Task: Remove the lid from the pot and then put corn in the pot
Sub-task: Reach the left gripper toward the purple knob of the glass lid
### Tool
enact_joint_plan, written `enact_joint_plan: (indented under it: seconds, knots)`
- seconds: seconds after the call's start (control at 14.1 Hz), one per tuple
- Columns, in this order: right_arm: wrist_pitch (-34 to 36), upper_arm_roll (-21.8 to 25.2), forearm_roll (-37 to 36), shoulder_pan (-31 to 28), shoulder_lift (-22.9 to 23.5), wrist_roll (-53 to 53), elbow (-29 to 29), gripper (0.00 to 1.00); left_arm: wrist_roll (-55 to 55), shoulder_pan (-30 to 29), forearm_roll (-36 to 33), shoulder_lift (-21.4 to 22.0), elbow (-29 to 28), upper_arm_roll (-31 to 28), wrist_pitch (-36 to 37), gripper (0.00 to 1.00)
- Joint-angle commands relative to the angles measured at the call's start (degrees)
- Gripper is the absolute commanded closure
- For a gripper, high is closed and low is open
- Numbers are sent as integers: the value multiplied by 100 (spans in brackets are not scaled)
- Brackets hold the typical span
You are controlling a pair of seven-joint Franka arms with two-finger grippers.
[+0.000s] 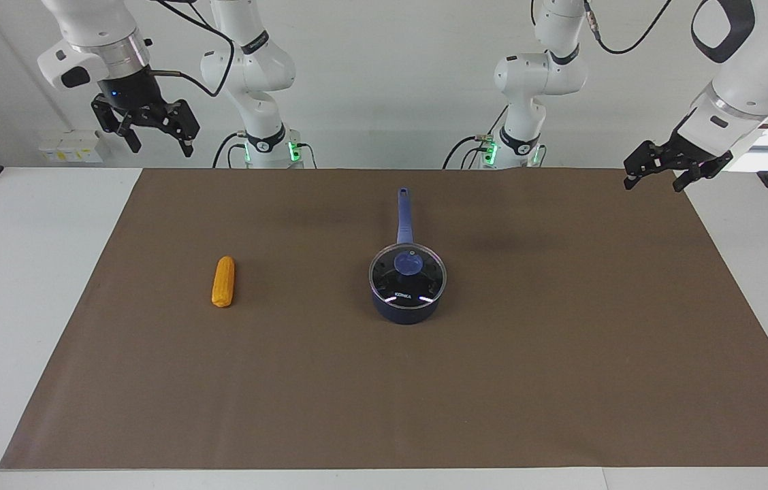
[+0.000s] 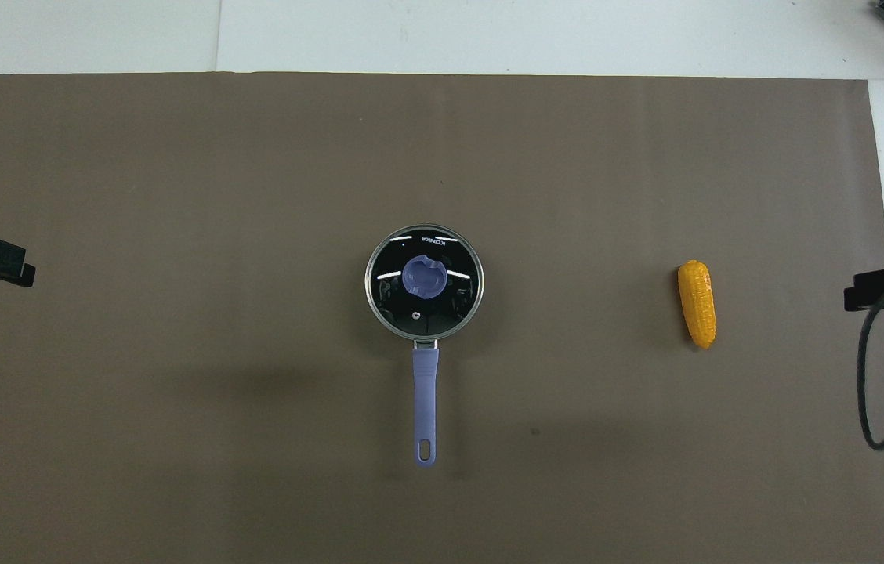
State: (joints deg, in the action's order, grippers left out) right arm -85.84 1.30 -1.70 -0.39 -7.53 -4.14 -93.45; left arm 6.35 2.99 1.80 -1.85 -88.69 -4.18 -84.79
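The pot (image 1: 406,299) stands near the middle of the brown mat (image 1: 561,381), its long handle pointing toward the robots, and the lid (image 1: 408,273) sits squarely on its rim with the blue knob (image 1: 408,263) at its centre. The corn (image 1: 223,281) lies flat on the mat, well apart from the pot, toward the right arm's end of the table. The left gripper (image 1: 653,177) hangs in the air, well apart from the pot, over the mat's edge at the left arm's end, jaws apart and empty; the right gripper (image 1: 158,141) hangs high, well apart from the pot at the right arm's end, jaws apart and empty too. Nothing of the task is done yet. The likely trouble lies in the lid: the knob is small and rounded, so an off-centre pinch could slip, or tilt the glass and drag the light pot along. A lid set down too near the pot could block the corn's path. The corn, stubby and round, could roll out from between closing fingers.
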Motion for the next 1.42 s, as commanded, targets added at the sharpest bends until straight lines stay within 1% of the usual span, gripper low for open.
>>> enact_joint_plan:
  seconds: [0.0, 0.28, 0.85, 1.13, 1.35]
  knots:
    - [-99, -33, -76, -57, -11, 89, -42, 0, 50, 96, -92, 264, -456, -31, -318, 0]
    - [-99, -33, -76, -57, -11, 89, -42, 0, 24, 455, -92, 264, -763, -31, -652, 0]
    - [-99, -33, -76, -57, -11, 89, -42, 0, -652, 1291, -84, 54, -852, -31, -1171, 0]
    - [-99, -33, -76, -57, -11, 89, -42, 0, -1187, 1730, -31, -209, -852, -31, -1452, 0]
    - [-99, -33, -76, -57, -11, 89, -42, 0, -1837, 2152, -4, -412, -852, -31, -1750, 0]
